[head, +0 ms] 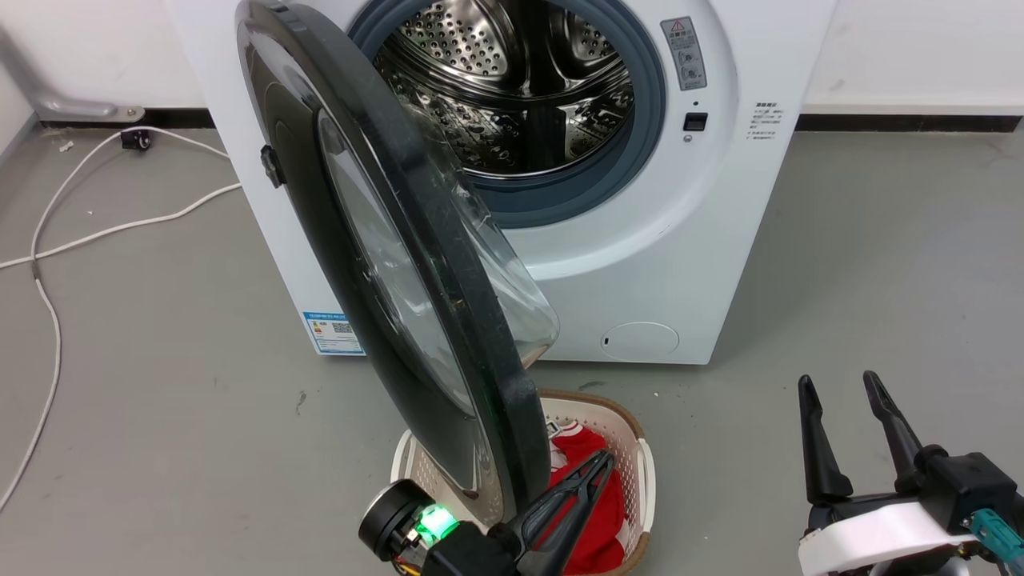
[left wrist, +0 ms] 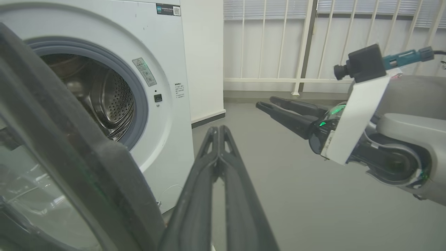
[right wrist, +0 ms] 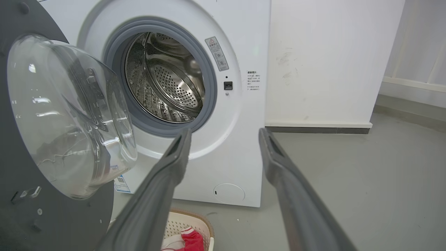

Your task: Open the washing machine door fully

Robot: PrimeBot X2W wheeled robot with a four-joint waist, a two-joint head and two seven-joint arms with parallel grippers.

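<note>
Washing machine door (head: 432,240) stood about half open, edge-on to me, hinged on washing machine (head: 680,240) left side. My left end effector (head: 598,466) was pinched closed and empty, just beside door's free rim on inner face; nearer arm. Right end effector (head: 838,382) was spread wide, empty, well apart.

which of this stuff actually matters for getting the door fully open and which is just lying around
Belongs to the job: washing machine door, part open; washing machine; left gripper, shut, by the door's lower rim.

Just lying about: laundry basket with red clothes; white cable on the floor; right gripper, open, apart from the door.
</note>
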